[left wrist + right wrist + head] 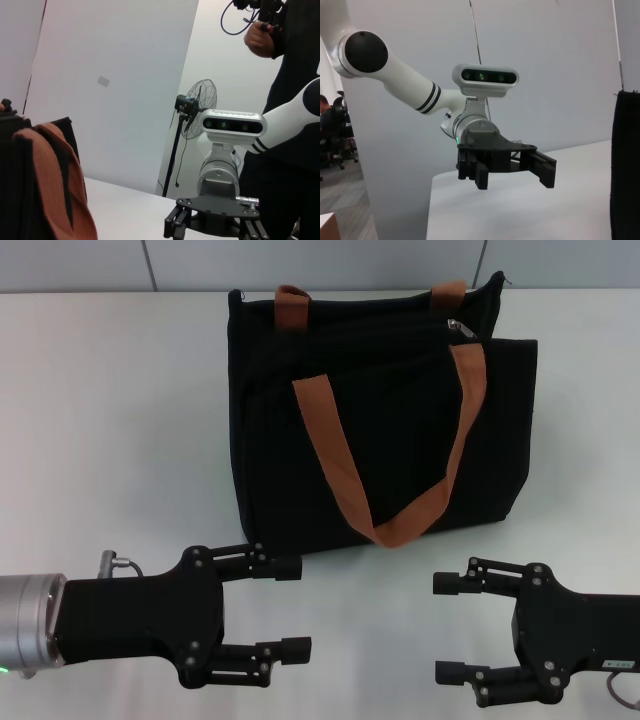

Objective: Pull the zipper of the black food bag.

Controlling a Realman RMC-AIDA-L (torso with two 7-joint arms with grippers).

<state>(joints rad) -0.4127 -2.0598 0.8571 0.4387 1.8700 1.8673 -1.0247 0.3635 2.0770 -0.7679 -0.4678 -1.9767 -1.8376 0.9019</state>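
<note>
- Left gripper (293, 608) hovers over the table (110, 420) near the head view's lower left, fingers spread wide and holding nothing; it sits just in front of the bag's lower left corner without touching it.
- Right gripper (447, 628) hovers at the lower right, also spread wide and empty, its fingers pointing toward the left gripper across a bare stretch of table.
- Bag (400, 420) lies on the white table beyond both grippers, roughly centred between them, its top edge away from the robot.
- Zipper (461, 328) shows as a small silver tab near the bag's far right corner, well apart from either gripper.
- One brown handle (340, 465) drapes down over the bag's front panel in a loop reaching almost to the near edge; it lies between the grippers and the zip line.
- In the left wrist view a standing fan (199, 102) and a person in dark clothes (292, 100) appear behind the right arm.
</note>
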